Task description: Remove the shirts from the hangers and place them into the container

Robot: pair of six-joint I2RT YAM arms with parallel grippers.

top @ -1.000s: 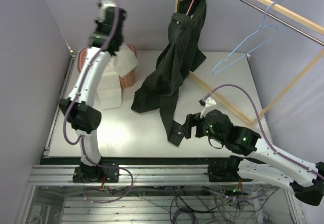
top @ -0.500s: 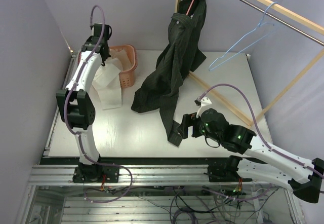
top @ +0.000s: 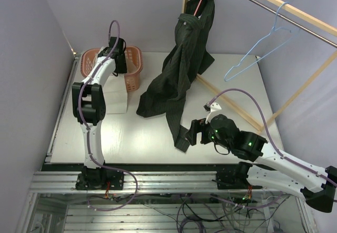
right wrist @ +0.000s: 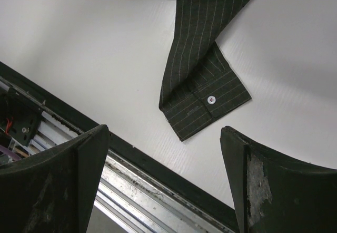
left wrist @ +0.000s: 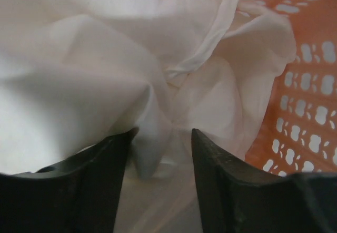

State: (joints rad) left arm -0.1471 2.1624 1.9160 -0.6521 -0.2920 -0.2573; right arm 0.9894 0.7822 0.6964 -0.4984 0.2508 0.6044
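Two shirts: the dark pinstriped shirt (top: 181, 69) hangs from the pink hanger (top: 197, 3), its sleeve trailing on the table (top: 237, 85). The white shirt (left wrist: 105, 59) lies partly in the orange basket (left wrist: 316, 85). My left gripper (left wrist: 163, 135) stands parted over its folds, seemingly released. My right gripper (right wrist: 164, 133) gapes empty above the dark cuff (right wrist: 202, 104).

Left hand (left wrist: 162, 138) has dropped into the basket (left wrist: 310, 112), opening over the white shirt (left wrist: 105, 59)
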